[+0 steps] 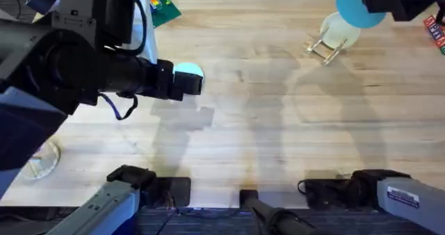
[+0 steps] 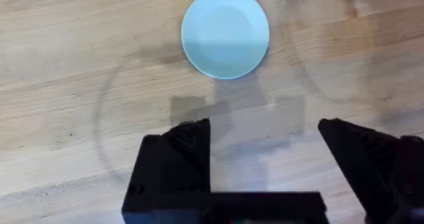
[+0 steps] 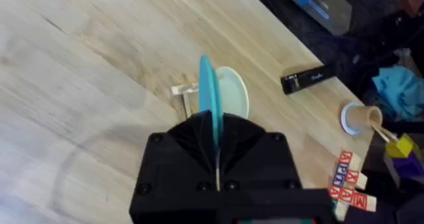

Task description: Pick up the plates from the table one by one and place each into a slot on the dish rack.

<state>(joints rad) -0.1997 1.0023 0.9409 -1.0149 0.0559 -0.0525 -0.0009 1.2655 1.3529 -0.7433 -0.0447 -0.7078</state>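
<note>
**Clutter at the Edges of a Pale Worktop**

We see soft shadows pooled across light planks — and beyond the far edge, a dark floor (image 3: 371, 25). There lie a black marker-like bar (image 3: 305, 79), a paper cup (image 3: 358, 116), crumpled blue cloth (image 3: 397, 91) and red lettered blocks (image 3: 348, 184).

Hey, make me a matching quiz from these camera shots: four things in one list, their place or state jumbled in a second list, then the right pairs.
Things:
1. teal plate
2. pale blue plate
3. cream plate
4. left gripper

Places or states:
A. lying flat on the table
B. standing in the dish rack
C. fingers spread open, holding nothing
D. held on edge in the right gripper

Pairs: 1-D, 2-A, 3-B, 4-C
</note>
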